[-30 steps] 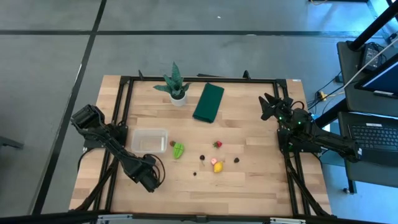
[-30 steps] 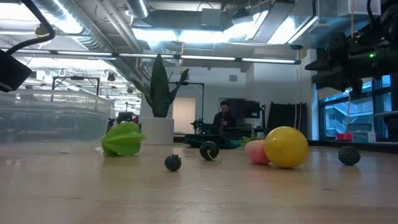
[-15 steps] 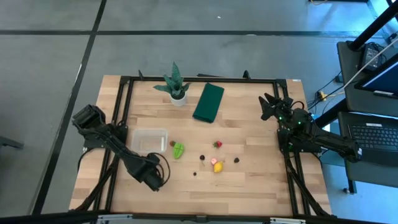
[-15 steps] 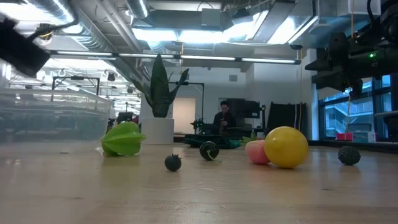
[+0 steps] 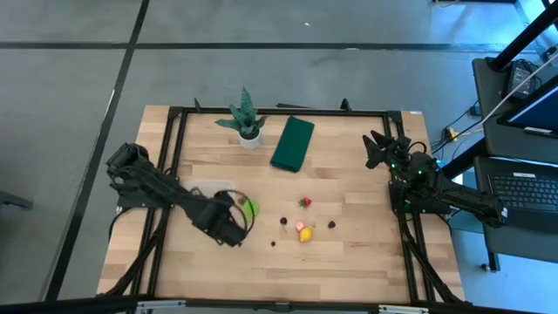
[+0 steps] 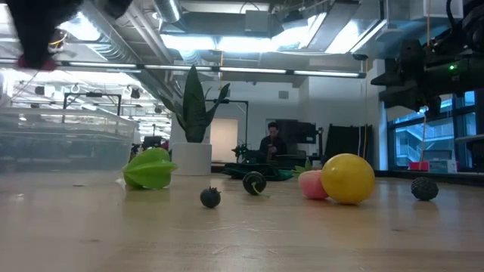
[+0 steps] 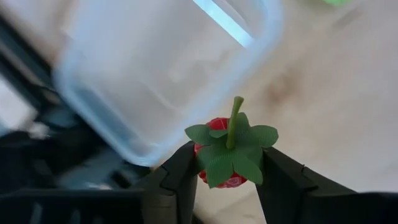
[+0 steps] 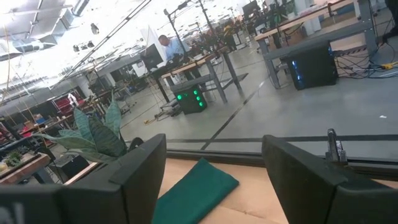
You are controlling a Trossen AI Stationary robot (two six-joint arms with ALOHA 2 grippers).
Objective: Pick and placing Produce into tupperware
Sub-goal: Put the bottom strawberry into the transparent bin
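**Left arm carries a red berry toward the tupperware**

Since the earlier frames, your left arm has swung from the near edge of the counter (image 5: 349, 253) toward its middle; the left tool (image 5: 228, 222) now hangs over the near corner of the tupperware (image 5: 202, 187), close to the light green piece (image 5: 252, 208). The right arm has not changed: the right tool (image 5: 377, 148) waits at the far right side with its fingers spread and nothing between them.

In the left wrist view, the left tool (image 7: 227, 165) is closed on a red berry (image 7: 219, 171) with a green leafy cap, and the clear tupperware (image 7: 124, 68) lies just beyond it. So the step in hand, as I judge it, is the carrying of this berry to the container.

The berry seems to be above the rim or just outside it; I cannot tell which. The next move asks you to bring the tool fully over the bare floor of the tupperware, lower it a little, and only then release.

On the counter there remain the yellow piece (image 5: 305, 235), a pink piece (image 5: 300, 226), another red berry (image 5: 304, 202) and three small dark berries (image 5: 331, 224), all well apart from the container. The potted plant (image 5: 246, 119) and the green cloth (image 5: 291, 143) stand at the far side.
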